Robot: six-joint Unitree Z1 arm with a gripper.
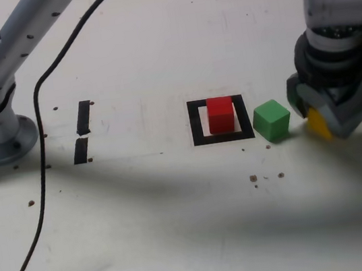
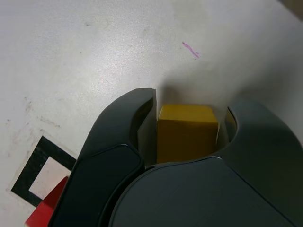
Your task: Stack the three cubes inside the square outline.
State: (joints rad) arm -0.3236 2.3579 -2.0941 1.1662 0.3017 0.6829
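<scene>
In the exterior view, the red cube (image 1: 220,114) sits inside the square outline (image 1: 196,123), the green cube (image 1: 272,120) stands just beside the outline on the exterior view's right, and the gripper (image 1: 320,118) is low at the table (image 1: 181,231), clamped on the yellow cube (image 1: 318,123). In the wrist view, the yellow cube (image 2: 187,133) sits between the gripper's (image 2: 189,120) fingers (image 2: 128,127), with the outline (image 2: 40,163) and the red cube (image 2: 45,210) nearby.
</scene>
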